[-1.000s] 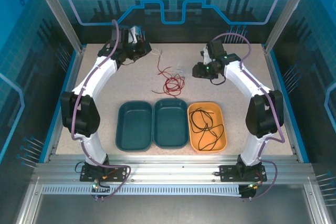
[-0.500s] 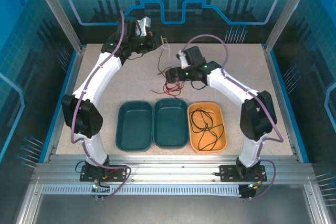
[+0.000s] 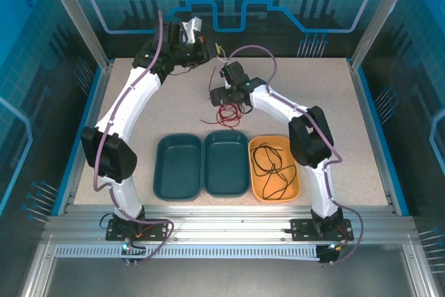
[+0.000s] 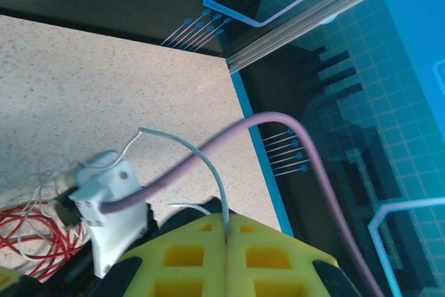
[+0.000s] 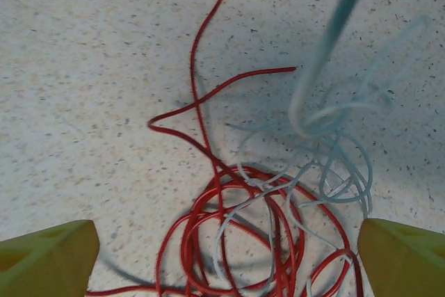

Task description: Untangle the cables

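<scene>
Just below the right jaws, spread wide and holding nothing: the heap of cables [image 3: 228, 109], flat on the surface [image 3: 174, 113], right between the two yellow fingertips [image 5: 45, 255]. Red cable [image 5: 278, 241] coiled in loops, white cable [image 5: 337, 29] woven through them. Farther back and to the left of the heap, the left jaws, pinched tight on one end of the white cable, high above the surface. White strand slanting up toward that arm, red loops lying low. Looks like work for the right arm, much the nearer one: straight down, then a squeeze on the red loops. Black cable [image 3: 271, 165] apart from all this, in the orange tray [image 3: 297, 172]
</scene>
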`<action>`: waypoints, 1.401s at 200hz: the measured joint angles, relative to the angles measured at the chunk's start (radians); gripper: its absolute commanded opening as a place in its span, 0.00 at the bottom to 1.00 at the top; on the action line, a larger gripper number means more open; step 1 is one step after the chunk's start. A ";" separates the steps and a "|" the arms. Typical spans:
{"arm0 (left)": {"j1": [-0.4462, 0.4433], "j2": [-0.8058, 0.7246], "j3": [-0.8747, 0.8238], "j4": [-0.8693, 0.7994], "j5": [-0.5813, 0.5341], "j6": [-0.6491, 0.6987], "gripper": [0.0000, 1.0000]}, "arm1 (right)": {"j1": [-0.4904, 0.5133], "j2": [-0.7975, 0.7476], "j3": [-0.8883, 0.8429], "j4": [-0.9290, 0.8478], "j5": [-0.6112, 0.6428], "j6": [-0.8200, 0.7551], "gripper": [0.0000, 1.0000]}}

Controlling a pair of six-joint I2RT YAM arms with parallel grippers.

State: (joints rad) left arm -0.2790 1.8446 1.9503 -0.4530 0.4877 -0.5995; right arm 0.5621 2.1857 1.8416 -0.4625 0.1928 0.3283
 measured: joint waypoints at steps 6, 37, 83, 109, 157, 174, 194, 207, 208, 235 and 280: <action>0.000 -0.003 0.002 -0.002 0.000 -0.001 0.00 | -0.004 0.009 0.003 -0.003 0.002 0.010 0.85; 0.000 -0.032 0.001 -0.022 0.000 -0.001 0.00 | -0.047 0.027 0.000 -0.026 -0.008 0.068 0.66; 0.000 -0.171 -0.023 -0.021 -0.004 -0.001 0.00 | -0.120 0.027 -0.048 -0.024 -0.043 0.151 0.39; 0.000 -0.236 -0.023 -0.021 -0.005 0.000 0.00 | -0.148 0.027 -0.061 -0.023 -0.082 0.185 0.31; 0.000 -0.270 -0.023 -0.021 -0.031 0.004 0.00 | -0.174 0.045 -0.061 -0.019 -0.145 0.216 0.24; 0.003 -0.272 -0.023 -0.021 -0.039 0.004 0.00 | -0.182 0.061 -0.061 -0.019 -0.157 0.219 0.24; 0.011 -0.285 -0.023 -0.021 -0.046 0.004 0.00 | -0.193 0.074 -0.061 -0.019 -0.170 0.219 0.24; 0.022 -0.303 -0.023 -0.021 -0.050 0.004 0.00 | -0.202 0.080 -0.060 -0.020 -0.175 0.219 0.25; 0.023 -0.304 -0.023 -0.021 -0.050 0.004 0.00 | -0.203 0.080 -0.060 -0.020 -0.175 0.219 0.25; 0.059 -0.369 -0.023 -0.014 -0.068 0.004 0.00 | -0.214 0.083 -0.060 -0.024 -0.179 0.220 0.25; 0.108 -0.486 -0.023 0.031 -0.106 0.004 0.00 | -0.217 0.089 -0.060 -0.025 -0.183 0.222 0.26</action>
State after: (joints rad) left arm -0.1707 1.3590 1.9270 -0.4221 0.3813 -0.5953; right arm 0.3454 2.2742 1.7817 -0.4873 0.0093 0.5503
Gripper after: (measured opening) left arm 0.053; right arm 0.260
